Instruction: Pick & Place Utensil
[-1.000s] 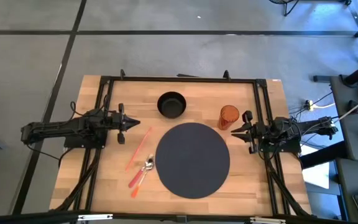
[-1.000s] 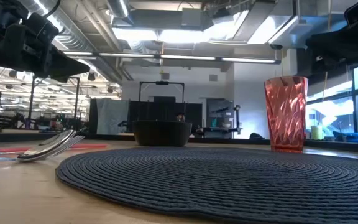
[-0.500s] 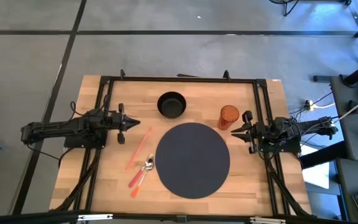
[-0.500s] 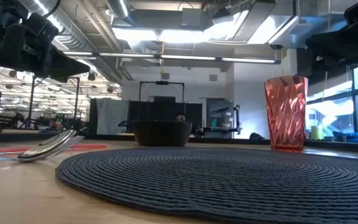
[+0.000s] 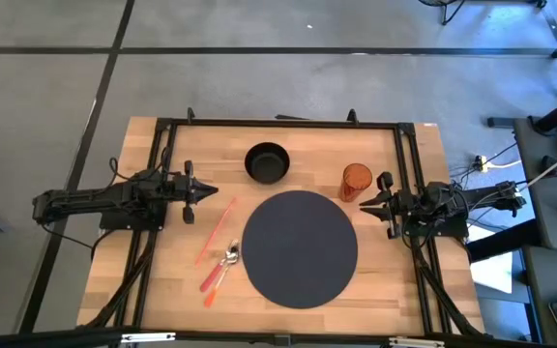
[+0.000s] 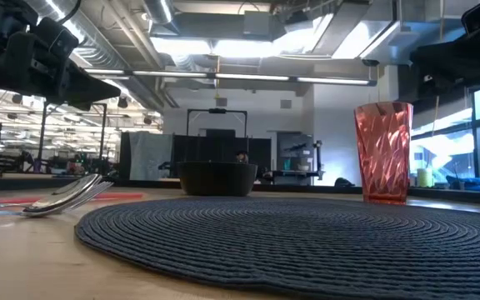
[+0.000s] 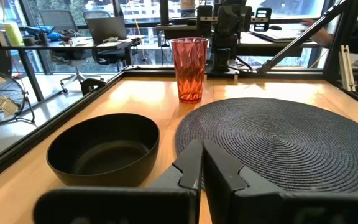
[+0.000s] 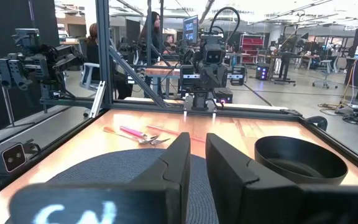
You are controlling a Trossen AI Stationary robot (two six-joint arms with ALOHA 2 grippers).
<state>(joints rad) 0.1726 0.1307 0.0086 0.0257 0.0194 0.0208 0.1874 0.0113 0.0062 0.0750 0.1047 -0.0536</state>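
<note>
A metal spoon and fork with pink-orange handles (image 5: pixel 220 268) lie side by side on the wood, left of the dark round placemat (image 5: pixel 301 247). They show again as the utensils (image 6: pixel 63 197) in the low view and the utensils (image 8: pixel 143 135) in the right wrist view. A thin orange stick (image 5: pixel 217 230) lies just beyond them. My left gripper (image 5: pixel 209 191) hovers shut over the table's left part, above and beyond the utensils; its own view shows the left gripper (image 7: pixel 200 150) with nothing between its fingers. My right gripper (image 5: pixel 364 202) waits slightly open at the right edge, beside the cup, as the right gripper (image 8: pixel 197 147) confirms.
A black bowl (image 5: pixel 267 162) stands at the far middle of the table. An orange ribbed cup (image 5: pixel 356 179) stands far right, just ahead of my right gripper. A black frame rail (image 5: pixel 278 124) runs around the table. Bare wood (image 5: pixel 177 261) lies left of the utensils.
</note>
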